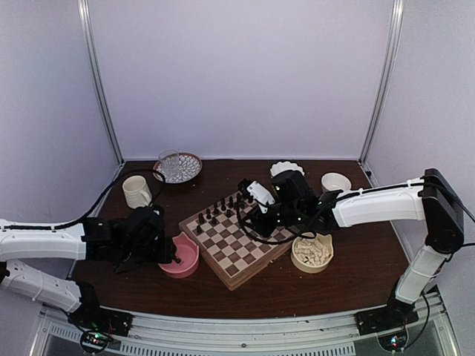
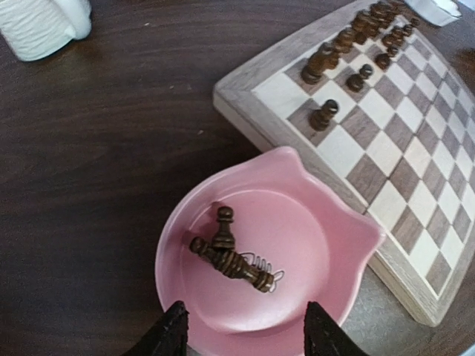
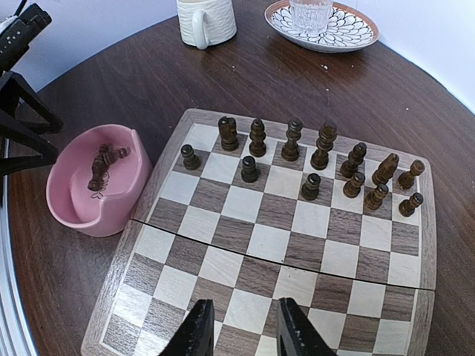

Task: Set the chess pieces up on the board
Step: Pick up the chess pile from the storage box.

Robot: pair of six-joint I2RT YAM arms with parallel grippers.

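Observation:
The board (image 1: 241, 241) (image 3: 289, 252) lies mid-table, turned at an angle. Several dark chess pieces (image 3: 289, 148) (image 2: 349, 59) stand on its two far rows. Beside its left corner sits a pink bowl (image 1: 185, 263) (image 2: 312, 245) (image 3: 70, 200) holding three more dark pieces, lying together (image 2: 236, 265). My left gripper (image 2: 245, 334) (image 1: 172, 256) hovers open over the bowl's near rim, clear of the pieces. My right gripper (image 3: 243, 334) (image 1: 252, 213) hangs open and empty above the board's bare near squares.
A tan bowl of cream pieces (image 1: 312, 251) sits right of the board. A white mug (image 1: 136, 190) (image 2: 41, 26) (image 3: 205, 21) and a patterned plate with a glass (image 1: 178, 167) (image 3: 323, 22) stand at the back left. Two small white bowls (image 1: 286, 169) (image 1: 335, 181) are at the back right.

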